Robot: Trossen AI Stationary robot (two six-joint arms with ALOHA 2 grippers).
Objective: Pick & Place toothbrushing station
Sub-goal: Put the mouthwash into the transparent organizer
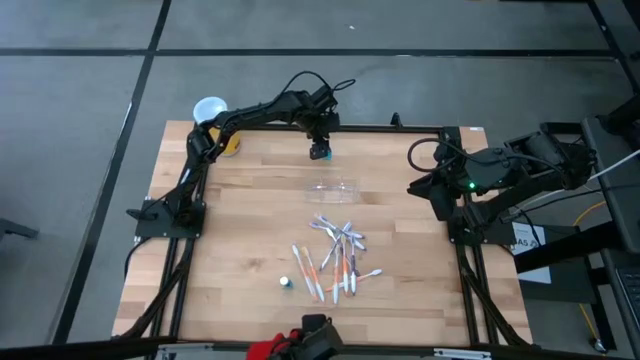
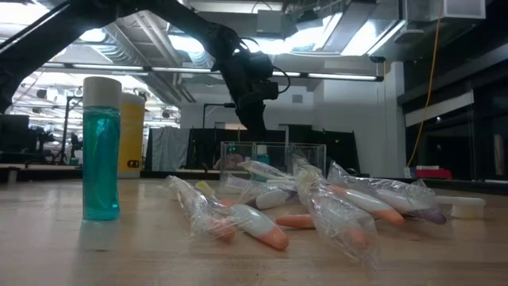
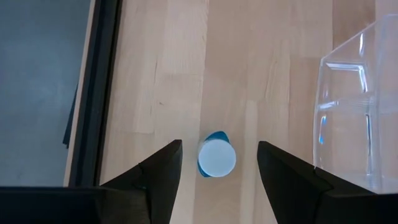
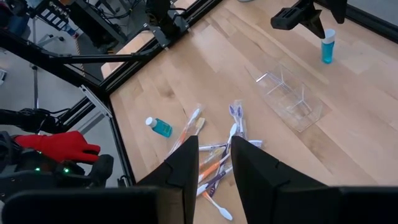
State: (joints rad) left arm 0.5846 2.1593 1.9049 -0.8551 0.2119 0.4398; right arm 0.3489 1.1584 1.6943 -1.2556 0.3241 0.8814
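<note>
High view: the left gripper (image 1: 320, 150) is hanging over the far middle of the wooden table (image 1: 250, 230), directly above a small blue bottle. The toothbrushing station (image 1: 333, 187), a clear plastic holder, is lying near that gripper, on the table between it and the pile of wrapped toothbrushes (image 1: 338, 258). A second blue bottle (image 1: 285, 283) is standing beside the pile. The right arm is waiting folded at the table's right edge. A yellow cylinder (image 1: 231, 143) with a white lid is sitting at the far left corner.

Low view: the station (image 2: 272, 158) is standing upright behind the toothbrushes (image 2: 317, 199), with the left gripper (image 2: 252, 103) hanging above it.

Left wrist view: the jaws are standing released and wide, with the white-capped blue bottle (image 3: 216, 157) showing between the fingers (image 3: 163, 174) but untouched. The station's wall (image 3: 354, 118) is showing just beside.

Right wrist view: the right gripper (image 4: 214, 168) is holding nothing, its jaws parted by a narrow gap; the station (image 4: 289, 96) is lying well apart from it.
</note>
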